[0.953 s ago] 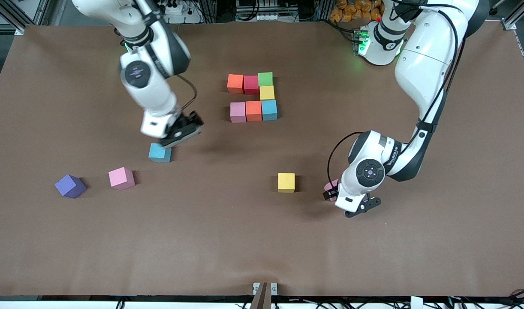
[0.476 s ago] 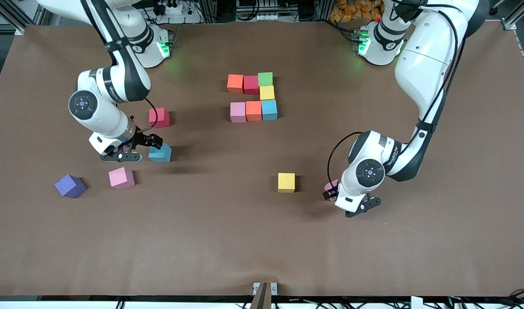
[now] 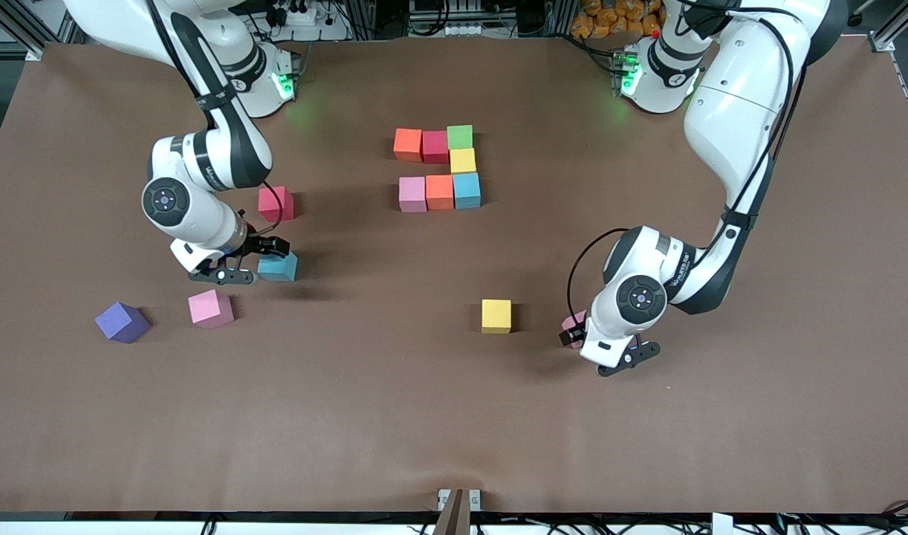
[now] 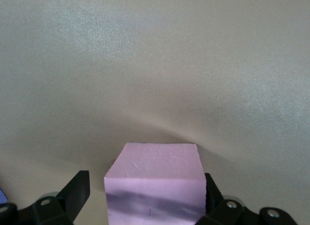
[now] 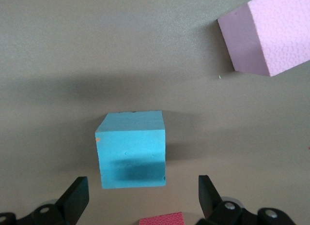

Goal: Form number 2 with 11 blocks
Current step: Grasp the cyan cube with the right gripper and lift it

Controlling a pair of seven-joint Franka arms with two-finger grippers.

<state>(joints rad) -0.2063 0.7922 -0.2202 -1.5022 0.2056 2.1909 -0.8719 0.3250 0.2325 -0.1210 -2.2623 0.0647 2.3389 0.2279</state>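
Farthest toward the right arm's end of the bench (image 3: 454, 416), and nearer the front camera than the number 2 (image 3: 463, 160): a purple cube (image 3: 121, 322), lying turned at an angle. Just beside it, on the side toward the number 2: a pink cube (image 3: 210, 308) (image 5: 271, 34). Next along, lowered at a light blue cube (image 3: 277, 266) (image 5: 131, 150): the right claw (image 3: 250, 261) (image 5: 140, 201), released, fingers spread wide to either side of that cube and gripping nothing; in the right wrist view the cube sits a little ahead of the fingertips, clear of both. Close to that, farther from the front camera and about level with the number 2's lowest finished row: a loose red cube (image 3: 276, 203) (image 5: 162, 218). At mid-bench, the number 2 itself, only partly built from seven touching cubes: top row of orange cube (image 3: 407, 144), crimson cube (image 3: 434, 146) and green cube (image 3: 460, 137); under the green one a yellow cube (image 3: 463, 160); then a row of pale pink cube (image 3: 412, 194), second orange cube (image 3: 439, 192) and second light blue cube (image 3: 467, 190). Nearer the front camera than the number 2, well apart from it: a lone yellow cube (image 3: 496, 316). Beside that, toward the left arm's end: the left claw (image 3: 602, 347) (image 4: 145, 196), down at the bench, released, straddling a second pink cube (image 3: 573, 323) (image 4: 155, 181); in the left wrist view one finger (image 4: 77, 191) stands apart from the cube, the other close against its side.
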